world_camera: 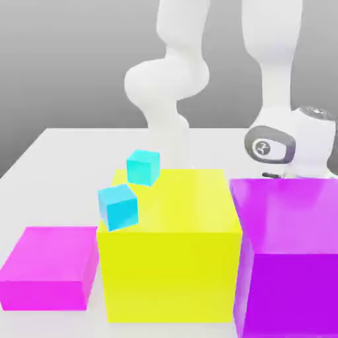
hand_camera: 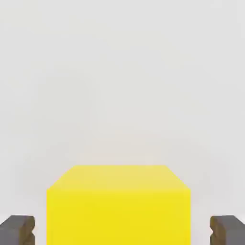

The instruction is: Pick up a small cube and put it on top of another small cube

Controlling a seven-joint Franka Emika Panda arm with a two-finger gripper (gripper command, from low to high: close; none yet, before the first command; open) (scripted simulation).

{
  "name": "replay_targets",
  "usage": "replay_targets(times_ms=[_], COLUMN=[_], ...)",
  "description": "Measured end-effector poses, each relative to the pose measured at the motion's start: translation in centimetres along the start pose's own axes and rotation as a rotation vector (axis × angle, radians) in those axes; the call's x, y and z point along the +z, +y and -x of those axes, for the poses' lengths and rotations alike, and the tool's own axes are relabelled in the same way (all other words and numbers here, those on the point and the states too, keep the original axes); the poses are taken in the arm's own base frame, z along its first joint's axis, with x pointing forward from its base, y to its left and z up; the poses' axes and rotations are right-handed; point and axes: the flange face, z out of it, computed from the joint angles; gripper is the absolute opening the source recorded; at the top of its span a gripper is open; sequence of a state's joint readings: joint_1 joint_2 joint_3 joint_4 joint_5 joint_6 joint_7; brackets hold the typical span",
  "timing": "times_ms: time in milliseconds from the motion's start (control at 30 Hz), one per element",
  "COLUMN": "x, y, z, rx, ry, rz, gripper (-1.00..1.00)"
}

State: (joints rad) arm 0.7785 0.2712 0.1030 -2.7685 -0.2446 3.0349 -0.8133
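Gripper (hand_camera: 122, 232) wide open and empty, beyond the purple block (world_camera: 290, 251).
Your cyan cubes (world_camera: 143, 166) lie well apart, toward the exterior view's left.

A yellow block (hand_camera: 118, 206) sits on the pale table (hand_camera: 119, 86) between wide-apart jaws.

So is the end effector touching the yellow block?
Apart. In the hand view, pale ground shows between the yellow block and both fingers of the open end effector.
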Motion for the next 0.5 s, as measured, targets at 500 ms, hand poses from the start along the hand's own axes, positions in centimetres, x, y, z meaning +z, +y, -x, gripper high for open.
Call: replay_targets(times_ms=[500], x=[-7.1], y=[0.1], z=[0.6], rx=[0.112], ry=[0.017], rz=[-0.036], gripper=[-1.0])
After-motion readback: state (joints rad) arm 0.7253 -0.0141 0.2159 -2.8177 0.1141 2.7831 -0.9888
